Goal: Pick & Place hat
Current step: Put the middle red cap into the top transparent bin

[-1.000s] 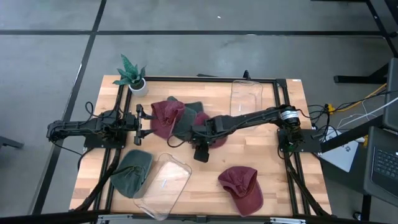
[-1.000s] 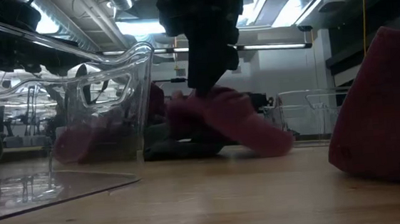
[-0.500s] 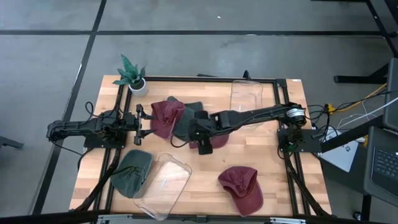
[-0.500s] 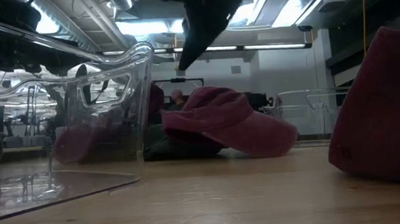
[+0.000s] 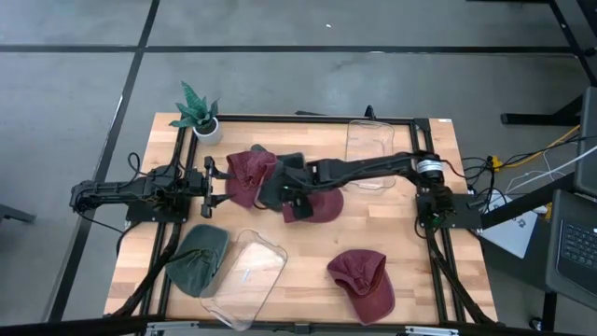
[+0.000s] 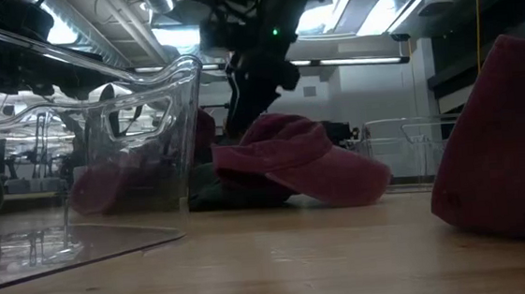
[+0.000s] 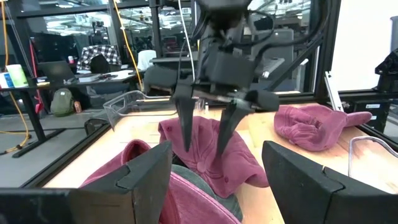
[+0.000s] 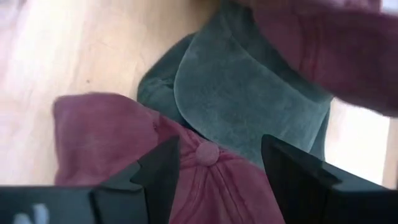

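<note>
Wooden table (image 5: 392, 243) holds a soft, crumpled red hat (image 5: 317, 204). Right gripper (image 5: 291, 191) hangs open just above it. Left gripper (image 5: 216, 186) waits open.

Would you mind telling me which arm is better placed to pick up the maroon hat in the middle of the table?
The right: its gripper hangs open directly over the maroon hat, while the left gripper waits beside the pile.

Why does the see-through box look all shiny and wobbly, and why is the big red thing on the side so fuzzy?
In the low view, the clear bin mirrors the ceiling lights and bends what sits behind it; the red hat at the right edge sits too near the lens to be sharp. In the right wrist view, the upper red hat is blurred.
</note>
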Controlling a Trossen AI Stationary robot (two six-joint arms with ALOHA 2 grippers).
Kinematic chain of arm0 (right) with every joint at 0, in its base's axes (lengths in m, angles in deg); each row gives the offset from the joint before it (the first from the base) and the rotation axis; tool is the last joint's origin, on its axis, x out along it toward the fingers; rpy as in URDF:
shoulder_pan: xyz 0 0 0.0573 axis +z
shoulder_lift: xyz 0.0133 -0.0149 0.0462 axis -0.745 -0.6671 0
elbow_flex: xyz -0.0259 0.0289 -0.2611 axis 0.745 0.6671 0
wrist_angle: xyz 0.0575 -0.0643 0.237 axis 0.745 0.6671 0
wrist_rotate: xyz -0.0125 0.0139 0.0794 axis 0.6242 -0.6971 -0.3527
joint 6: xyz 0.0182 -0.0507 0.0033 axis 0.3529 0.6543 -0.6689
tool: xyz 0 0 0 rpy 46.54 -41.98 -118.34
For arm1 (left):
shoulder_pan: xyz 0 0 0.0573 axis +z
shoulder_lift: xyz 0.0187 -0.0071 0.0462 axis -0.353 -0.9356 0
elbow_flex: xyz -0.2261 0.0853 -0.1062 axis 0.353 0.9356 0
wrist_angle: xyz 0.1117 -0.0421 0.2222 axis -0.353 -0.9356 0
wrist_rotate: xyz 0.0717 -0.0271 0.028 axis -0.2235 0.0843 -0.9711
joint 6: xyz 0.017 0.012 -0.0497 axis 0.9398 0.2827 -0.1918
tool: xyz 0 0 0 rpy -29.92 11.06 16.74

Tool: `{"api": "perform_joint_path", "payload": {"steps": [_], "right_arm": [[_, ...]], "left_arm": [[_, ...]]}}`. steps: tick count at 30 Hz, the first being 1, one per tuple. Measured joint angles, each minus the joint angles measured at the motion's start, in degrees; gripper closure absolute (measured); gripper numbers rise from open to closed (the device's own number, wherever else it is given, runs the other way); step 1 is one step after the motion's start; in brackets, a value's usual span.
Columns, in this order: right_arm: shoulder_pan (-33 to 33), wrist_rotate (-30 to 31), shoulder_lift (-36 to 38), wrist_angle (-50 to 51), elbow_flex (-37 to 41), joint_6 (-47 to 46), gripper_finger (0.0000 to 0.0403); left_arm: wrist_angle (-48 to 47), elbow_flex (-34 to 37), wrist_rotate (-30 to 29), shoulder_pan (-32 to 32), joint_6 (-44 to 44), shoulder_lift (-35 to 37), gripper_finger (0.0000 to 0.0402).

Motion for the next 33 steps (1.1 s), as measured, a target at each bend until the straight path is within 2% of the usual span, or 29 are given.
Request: {"api": "perform_joint_path", "payload": {"steps": [11,16,20,29,33], "right_arm": [[-0.6,0.1,-4.2,0.6,0.0,1.0,0.0181],[-0.8,4.8,-4.8,1.0,0.0,2.6,0.0196],[-1.1,5.3,-4.8,2.4,0.0,2.4,0.0236],[-1.3,5.9,-4.8,6.5,0.0,-2.2,0.0357],[-1.3,1.8,-4.8,9.4,0.0,-7.3,0.0389]], "left_arm": [[0.0,0.0,0.0,0.0,0.0,0.0,0.0156],[0.0,0.0,0.0,0.0,0.0,0.0,0.0156],[0.0,0.0,0.0,0.0,0.0,0.0,0.0156],[0.0,0.0,0.0,0.0,0.0,0.0,0.0156],[0.0,0.0,0.0,0.0,0.0,0.0,0.0156]]}}
